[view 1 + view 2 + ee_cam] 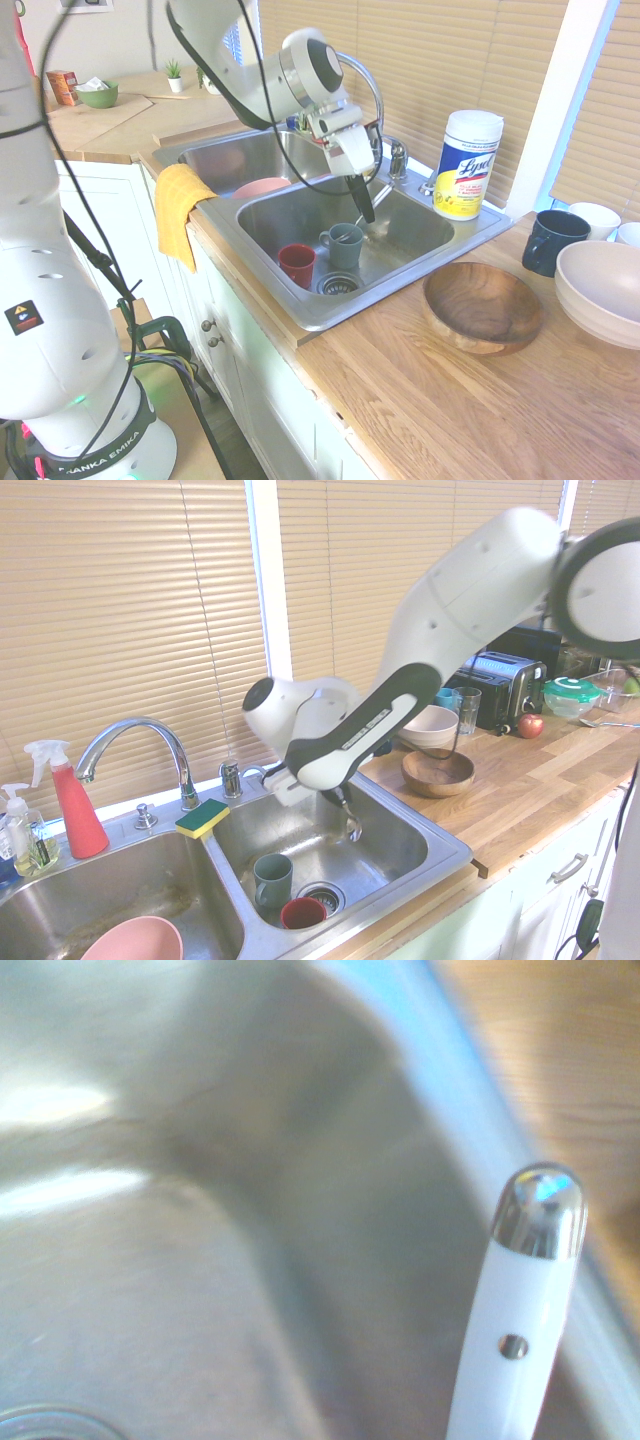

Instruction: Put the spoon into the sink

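Right now the white Franka arm reaches down over the stainless-steel double sink (470, 240), filling the upper middle of the first exterior view. Its dark two-finger gripper (364, 208) points steeply down into the nearer basin, fingers closed tight. In the second exterior view a small shiny spoon (351, 824) hangs below the closed fingers, its bowl end well above the basin floor. In the first exterior view the spoon is almost lost against the gleaming metal.

The wrist view is blurred: a white handle with a chrome cap juts up from the lower right, over a soft grey basin wall, with a sliver of drain ring cut off at the lower left.

On the basin floor stand a grey-green mug (343, 244) and a small red cup (297, 264) beside the round drain (338, 284). A round wooden bowl (483, 305) sits on the wooden counter at lower right. A pink bowl (133, 942) in the far basin is cut off by the bottom edge of the second exterior view.
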Motion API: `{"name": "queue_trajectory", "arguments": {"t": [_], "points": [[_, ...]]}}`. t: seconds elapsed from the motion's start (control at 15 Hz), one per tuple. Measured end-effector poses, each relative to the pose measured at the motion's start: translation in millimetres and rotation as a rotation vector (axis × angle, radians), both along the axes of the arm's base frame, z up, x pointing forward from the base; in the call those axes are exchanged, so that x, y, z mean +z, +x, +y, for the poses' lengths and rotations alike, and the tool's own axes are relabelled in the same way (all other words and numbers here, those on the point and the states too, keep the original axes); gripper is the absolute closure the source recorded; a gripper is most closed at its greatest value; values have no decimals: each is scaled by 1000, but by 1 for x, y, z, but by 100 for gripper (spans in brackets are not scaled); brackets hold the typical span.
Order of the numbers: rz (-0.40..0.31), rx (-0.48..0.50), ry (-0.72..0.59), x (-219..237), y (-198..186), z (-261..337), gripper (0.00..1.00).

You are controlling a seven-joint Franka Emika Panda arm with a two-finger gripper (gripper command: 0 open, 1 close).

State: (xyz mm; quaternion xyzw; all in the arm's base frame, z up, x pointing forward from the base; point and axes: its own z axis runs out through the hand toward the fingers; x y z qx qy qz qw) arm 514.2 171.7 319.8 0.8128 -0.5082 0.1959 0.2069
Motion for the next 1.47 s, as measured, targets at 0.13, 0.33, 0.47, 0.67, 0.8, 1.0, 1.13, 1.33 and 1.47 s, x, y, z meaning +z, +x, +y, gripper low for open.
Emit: {"name": "queue_trajectory", "arguments": {"t": [0.13,0.33,0.47,0.67,0.8,1.0,1.13,1.33,1.47], "points": [[44,30,-7,-28,11,8,100],[88,77,-17,-57,19,14,100],[125,105,-17,-72,24,16,100],[217,130,0,-100,34,12,100],[287,147,22,-116,41,10,100],[400,159,50,-124,45,6,100],[476,162,66,-123,48,1,100],[487,171,56,-129,57,0,100],[445,174,31,-138,66,1,100]]}}
